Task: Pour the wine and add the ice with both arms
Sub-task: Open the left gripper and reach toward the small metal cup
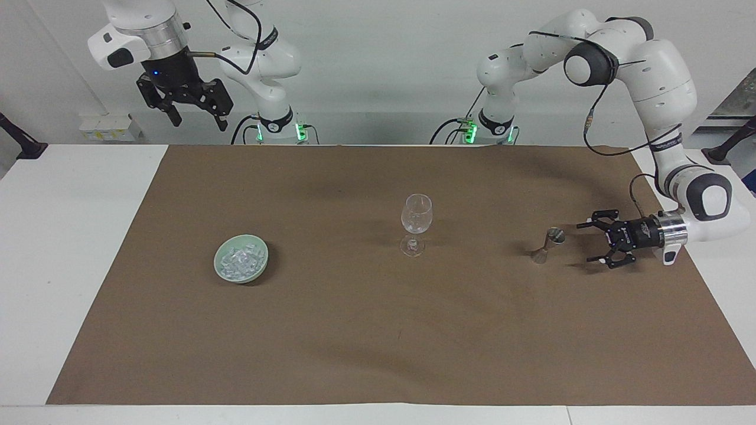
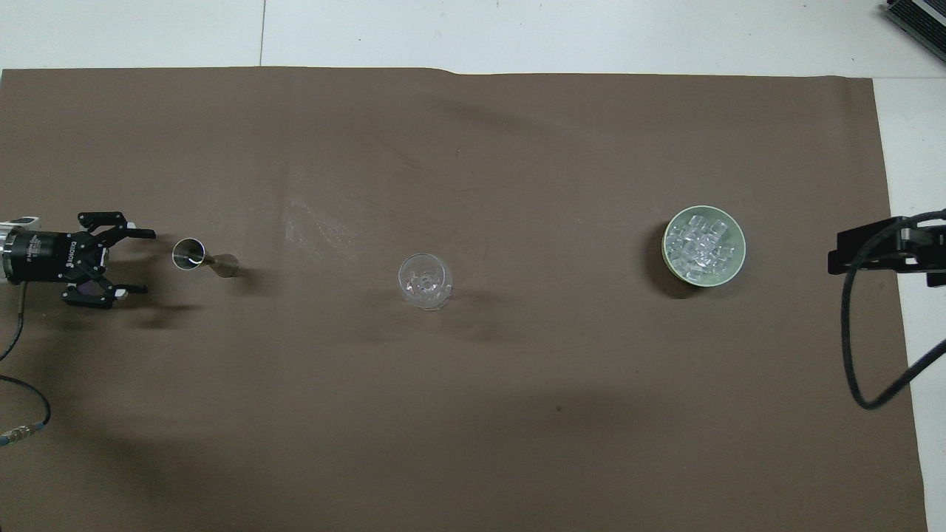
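A clear stemmed wine glass stands at the middle of the brown mat. A small metal jigger stands toward the left arm's end of the table. The ice lies heaped in a pale green bowl toward the right arm's end. My left gripper is open, lies level just above the mat, and points at the jigger from a short gap away. My right gripper is open, empty and waits high over the table's edge near its base.
The brown mat covers most of the white table. A black cable of the right arm hangs at the table's end next to the bowl. Another cable trails under the left arm.
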`<state>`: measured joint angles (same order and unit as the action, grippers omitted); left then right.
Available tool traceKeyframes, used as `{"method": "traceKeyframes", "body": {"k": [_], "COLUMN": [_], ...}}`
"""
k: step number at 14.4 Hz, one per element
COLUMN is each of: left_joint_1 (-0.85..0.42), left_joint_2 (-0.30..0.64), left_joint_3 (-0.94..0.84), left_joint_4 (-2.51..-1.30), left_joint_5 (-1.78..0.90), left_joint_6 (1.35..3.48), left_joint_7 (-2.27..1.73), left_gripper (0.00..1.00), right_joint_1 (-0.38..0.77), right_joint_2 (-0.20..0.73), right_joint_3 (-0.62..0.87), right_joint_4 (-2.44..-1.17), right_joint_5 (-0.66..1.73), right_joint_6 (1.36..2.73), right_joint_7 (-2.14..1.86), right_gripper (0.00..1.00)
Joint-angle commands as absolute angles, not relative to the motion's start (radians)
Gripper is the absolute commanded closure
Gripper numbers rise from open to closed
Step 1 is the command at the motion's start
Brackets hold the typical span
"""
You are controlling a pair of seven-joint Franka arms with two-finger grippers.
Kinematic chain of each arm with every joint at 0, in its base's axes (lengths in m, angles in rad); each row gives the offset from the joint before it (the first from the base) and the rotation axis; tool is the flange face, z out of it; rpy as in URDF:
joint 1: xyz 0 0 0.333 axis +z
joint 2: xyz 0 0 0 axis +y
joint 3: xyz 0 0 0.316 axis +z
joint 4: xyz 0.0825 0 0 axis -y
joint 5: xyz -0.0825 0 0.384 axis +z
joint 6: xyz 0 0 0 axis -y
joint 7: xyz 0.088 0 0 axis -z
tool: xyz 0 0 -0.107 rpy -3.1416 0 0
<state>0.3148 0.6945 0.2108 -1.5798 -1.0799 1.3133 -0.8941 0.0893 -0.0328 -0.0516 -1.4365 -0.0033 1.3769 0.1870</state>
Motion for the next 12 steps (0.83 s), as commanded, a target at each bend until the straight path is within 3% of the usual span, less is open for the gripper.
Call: {"method": "traceKeyframes", "body": {"k": [1, 12], "left_joint_1": [0.31, 0.299], "left_joint_2": [0.696, 0.719], "left_joint_3": [0.212, 0.209], "left_joint_4": [-1.608, -1.684], "left_joint_5": [-1.124, -1.227], "left_joint_6": [1.279, 1.264], "left_joint_7": [-0.809, -0.637], "left_gripper": [0.0, 0.0], "right_joint_1": [0.075, 0.063], "right_joint_2": [-0.048, -0.044], "right_joint_3": [-0.051, -0.051], "right_joint_4": [-1.453, -1.45], "right_joint_5": [0.014, 0.011], "right_joint_6": [1.382, 1.381], "right_joint_7": [0.16, 0.153], "right_gripper": [0.0, 0.0]}}
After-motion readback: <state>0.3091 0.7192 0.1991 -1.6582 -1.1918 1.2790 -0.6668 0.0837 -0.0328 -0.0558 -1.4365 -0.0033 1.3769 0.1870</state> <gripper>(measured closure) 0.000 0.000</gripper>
